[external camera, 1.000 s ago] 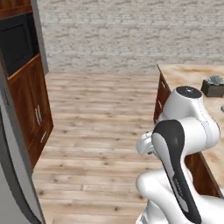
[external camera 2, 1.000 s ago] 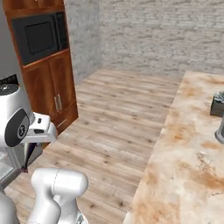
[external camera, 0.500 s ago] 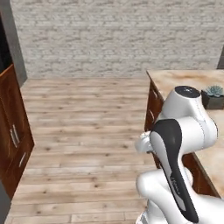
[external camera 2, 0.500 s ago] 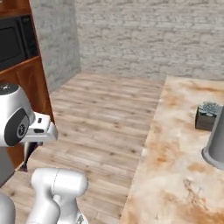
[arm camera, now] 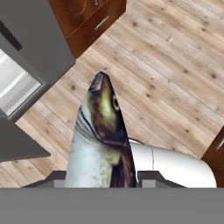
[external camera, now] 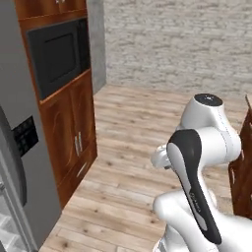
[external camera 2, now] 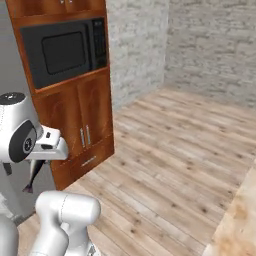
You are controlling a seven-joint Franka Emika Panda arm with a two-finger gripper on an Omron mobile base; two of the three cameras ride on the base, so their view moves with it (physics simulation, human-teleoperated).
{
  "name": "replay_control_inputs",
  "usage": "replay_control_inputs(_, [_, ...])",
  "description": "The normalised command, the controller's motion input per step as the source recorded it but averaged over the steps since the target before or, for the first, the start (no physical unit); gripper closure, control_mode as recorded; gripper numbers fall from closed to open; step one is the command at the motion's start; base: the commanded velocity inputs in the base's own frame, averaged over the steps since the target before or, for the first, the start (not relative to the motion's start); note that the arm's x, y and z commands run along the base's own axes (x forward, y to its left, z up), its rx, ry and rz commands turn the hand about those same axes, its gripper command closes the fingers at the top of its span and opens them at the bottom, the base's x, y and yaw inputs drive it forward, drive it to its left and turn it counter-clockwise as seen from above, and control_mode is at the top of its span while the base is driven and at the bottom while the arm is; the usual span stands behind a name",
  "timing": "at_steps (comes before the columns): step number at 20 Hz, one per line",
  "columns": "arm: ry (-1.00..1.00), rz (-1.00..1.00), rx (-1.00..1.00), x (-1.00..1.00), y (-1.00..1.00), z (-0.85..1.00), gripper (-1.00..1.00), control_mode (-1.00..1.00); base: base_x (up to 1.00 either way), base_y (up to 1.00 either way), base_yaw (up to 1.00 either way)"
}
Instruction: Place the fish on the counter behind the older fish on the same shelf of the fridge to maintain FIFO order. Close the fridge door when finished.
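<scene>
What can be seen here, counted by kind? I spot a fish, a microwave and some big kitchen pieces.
Fish, held in the pincer: 1
Microwave: 1
Fridge: 1
Wooden cabinet doors under the microwave: 2
Total: 5

glossy wet-looking silver fish (arm camera: 101, 144), matt grey metal fridge (external camera: 19, 147), polished brown wooden cabinet doors (external camera 2: 82, 127), rough plank floor (external camera 2: 170, 160)

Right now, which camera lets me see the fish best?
The hand view. The fish is seen up close there, head pointing away, with its eye, dark back and silvery belly plain, held in the gripper. In the right base view a small dark tail hangs below the robot's hand.
</scene>
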Motion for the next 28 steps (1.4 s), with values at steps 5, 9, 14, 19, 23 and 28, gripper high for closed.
replay_control_inputs(5, [0.00,0.00,0.00,0.00,0.00,0.00,1.00,1.00,0.97,0.02,0.61])
replay_control_inputs(9, [0.00,0.00,0.00,0.00,0.00,0.00,1.00,1.00,0.98,-0.31,0.50])
replay_control_inputs(14, [0.00,0.00,0.00,0.00,0.00,0.00,1.00,1.00,0.18,0.14,0.64])
replay_control_inputs(19, [0.00,0.00,0.00,0.00,0.00,0.00,1.00,1.00,0.41,0.17,0.64])
replay_control_inputs(23, [0.00,0.00,0.00,0.00,0.00,0.00,1.00,1.00,0.72,0.06,0.55])
replay_control_inputs(28, [0.00,0.00,0.00,0.00,0.00,0.00,1.00,1.00,0.45,0.22,0.40])
